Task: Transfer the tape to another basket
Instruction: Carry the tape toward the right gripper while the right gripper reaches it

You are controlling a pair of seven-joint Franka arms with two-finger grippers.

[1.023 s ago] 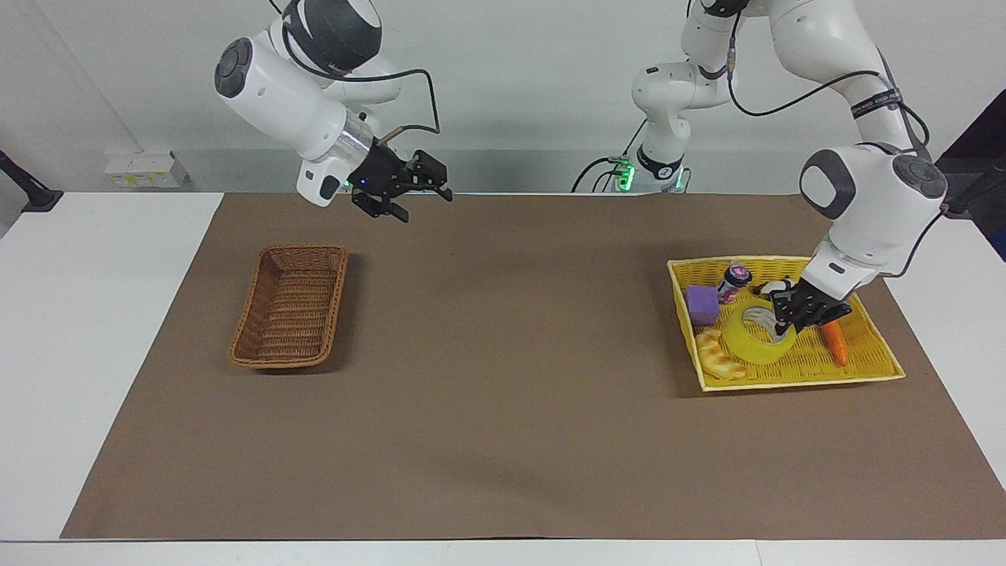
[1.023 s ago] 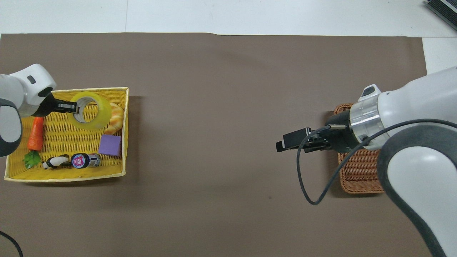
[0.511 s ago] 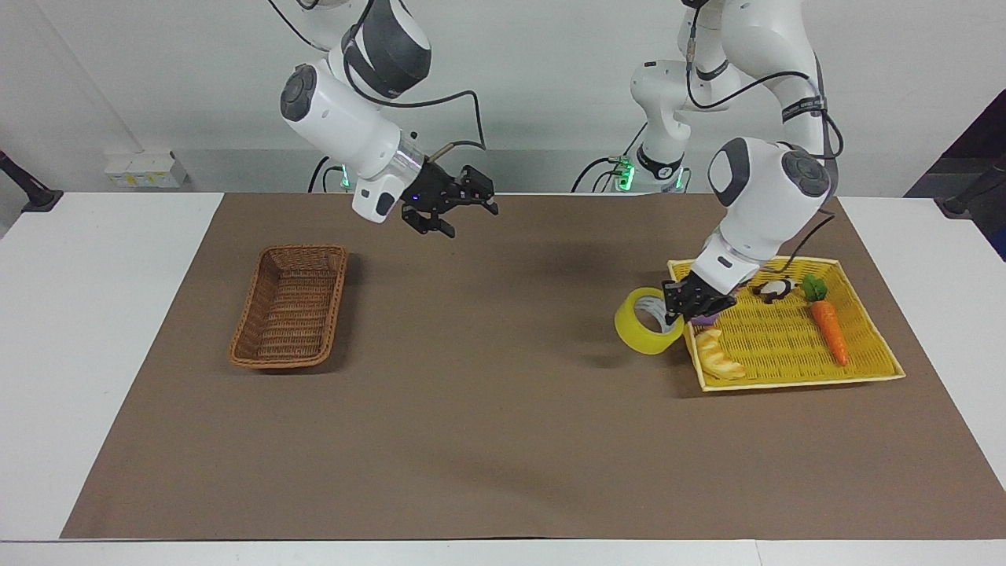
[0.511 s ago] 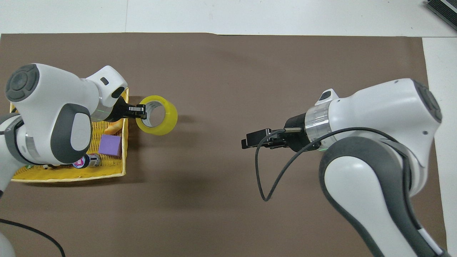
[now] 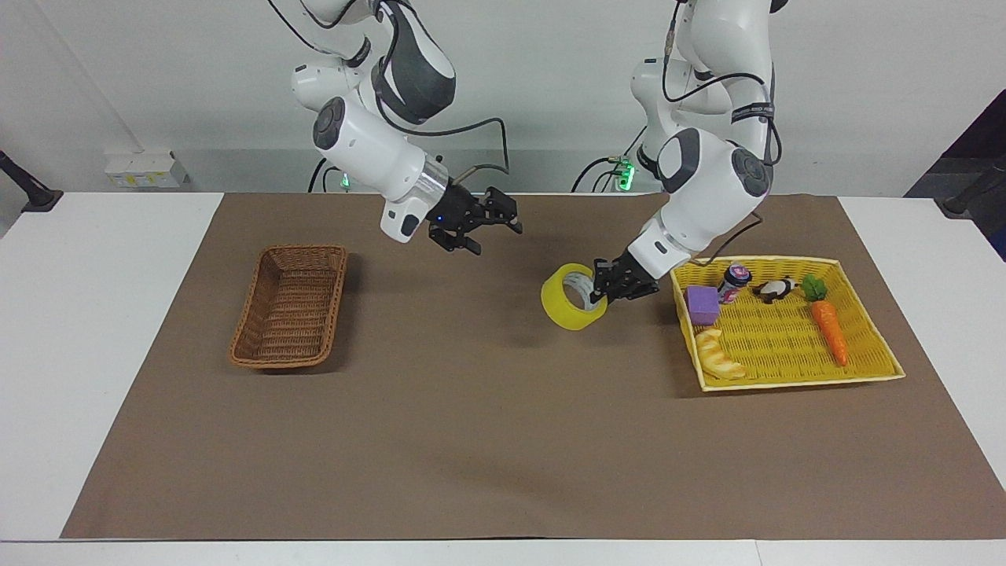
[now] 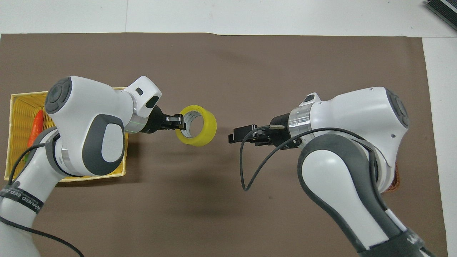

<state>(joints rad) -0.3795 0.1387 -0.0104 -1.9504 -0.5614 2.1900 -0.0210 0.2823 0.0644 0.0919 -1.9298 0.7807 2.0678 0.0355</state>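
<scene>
Halfway: our left gripper (image 5: 603,288) clamps the tape roll (image 5: 572,307) aloft, facing our open, empty right gripper (image 5: 493,227); the wicker basket (image 5: 291,317) awaits.

Overhead: wicker basket (image 6: 394,178) almost fully hidden under right arm, only a sliver of rim showing. Yellow tray (image 6: 16,103) mostly covered by left arm; carrot (image 6: 35,123) partly visible, other contents hidden. Both arms cut off at bottom edge. Facing: upper arm links cropped by top edge; label on small bottle (image 5: 736,281) too small to read.
</scene>
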